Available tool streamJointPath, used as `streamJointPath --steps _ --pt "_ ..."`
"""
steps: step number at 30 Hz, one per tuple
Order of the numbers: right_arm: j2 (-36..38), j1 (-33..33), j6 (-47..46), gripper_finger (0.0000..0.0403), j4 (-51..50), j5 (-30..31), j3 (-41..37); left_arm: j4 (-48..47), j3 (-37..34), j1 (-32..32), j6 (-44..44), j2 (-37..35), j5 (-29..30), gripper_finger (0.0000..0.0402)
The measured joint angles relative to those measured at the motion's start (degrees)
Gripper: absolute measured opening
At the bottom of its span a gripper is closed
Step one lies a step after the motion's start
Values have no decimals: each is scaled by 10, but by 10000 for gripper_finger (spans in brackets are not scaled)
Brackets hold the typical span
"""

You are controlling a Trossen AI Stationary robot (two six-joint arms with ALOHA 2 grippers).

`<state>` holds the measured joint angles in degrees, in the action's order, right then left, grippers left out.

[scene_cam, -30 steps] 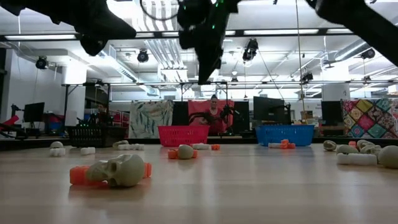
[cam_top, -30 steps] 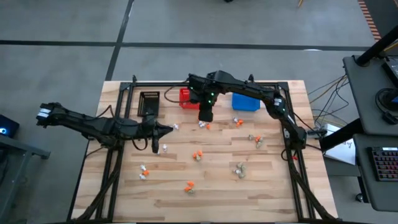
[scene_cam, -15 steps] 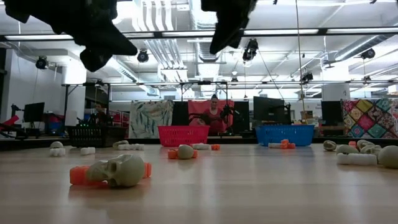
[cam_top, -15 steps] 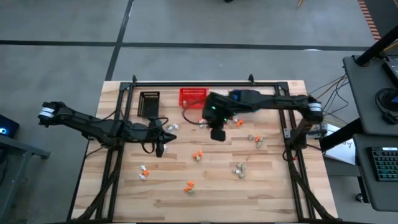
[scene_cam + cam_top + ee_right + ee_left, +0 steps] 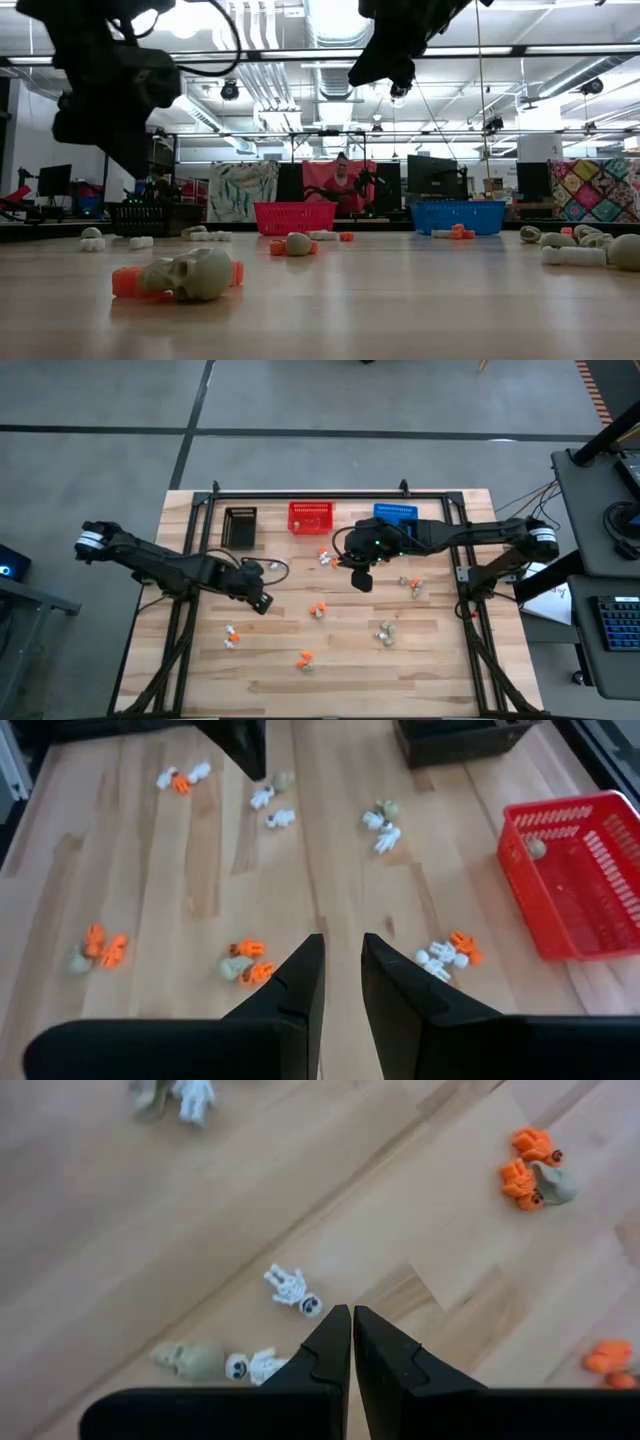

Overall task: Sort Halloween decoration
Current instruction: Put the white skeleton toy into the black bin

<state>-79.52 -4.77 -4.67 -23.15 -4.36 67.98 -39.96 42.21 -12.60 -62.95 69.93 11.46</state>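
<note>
Tiny orange, white and beige-grey trinkets lie scattered on the wooden table. My left gripper hangs shut over the table's left-middle. In the left wrist view it is just above a white skeleton, with a beige skull beside it. My right gripper is open and empty above the middle of the table. In the right wrist view it hovers over an orange-and-beige cluster. A beige piece lies inside the red basket.
Three small mesh baskets stand along the far edge: black, red and blue. More trinket clusters lie at the near left, near middle and right. In the low view a skull on orange pieces lies close by.
My right gripper has left the red basket, risen and swung toward the table's right and near edge, over the middle. My left gripper has dropped lower toward the table and shifted slightly toward the near edge. No trinket on the table has moved.
</note>
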Motion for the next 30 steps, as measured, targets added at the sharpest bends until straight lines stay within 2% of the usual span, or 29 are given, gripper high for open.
streamJointPath --steps 8,14,30 --pt "-1 4 -14 59 15 -1 -16 -67 81 0 40 113 26 0" --pt "-1 5 -18 59 13 -1 -18 -82 104 0 40 172 35 11" --pt "-2 5 -14 59 16 -1 -18 -91 106 0 5 250 40 140"
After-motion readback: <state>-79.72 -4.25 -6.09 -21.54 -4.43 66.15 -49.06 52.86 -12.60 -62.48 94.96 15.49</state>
